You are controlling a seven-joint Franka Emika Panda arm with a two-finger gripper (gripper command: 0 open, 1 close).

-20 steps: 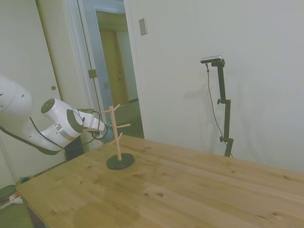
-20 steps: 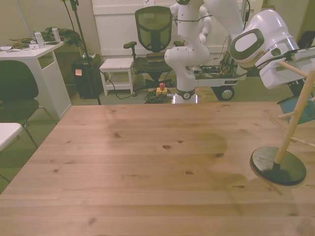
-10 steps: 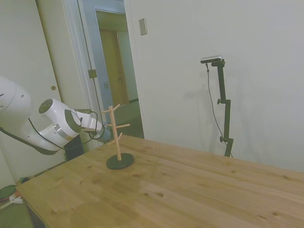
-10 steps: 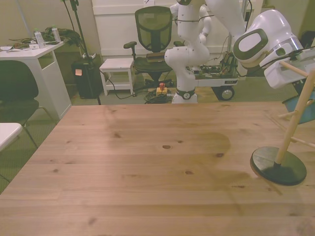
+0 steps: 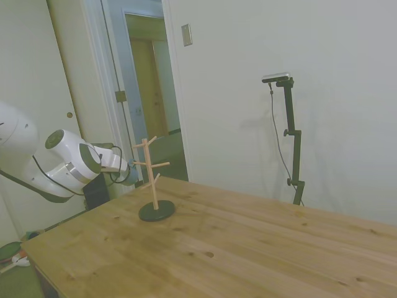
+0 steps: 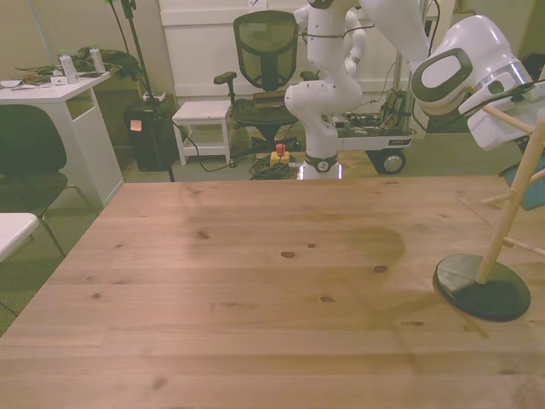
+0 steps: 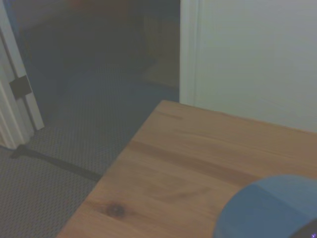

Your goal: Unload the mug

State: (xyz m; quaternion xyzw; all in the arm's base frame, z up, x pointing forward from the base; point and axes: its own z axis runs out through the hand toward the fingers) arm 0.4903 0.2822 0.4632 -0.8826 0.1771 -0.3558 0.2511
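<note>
The mug (image 6: 534,183) hung at my gripper (image 5: 133,176), a light-blue patch behind the wooden stand (image 6: 509,216) at the front view's right edge — off the pegs, just beside them, above the table's (image 6: 255,298) corner. Close up, its blue curve (image 7: 267,208) filled one corner of my wrist picture. My fingers were clamped on it.

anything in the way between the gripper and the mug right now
Nothing visible stands between them. The mug sits right at the end of the gripper, on the arm's side of the wooden stand. The stand's pegs are close beside the mug; whether it has cleared them cannot be told.
</note>
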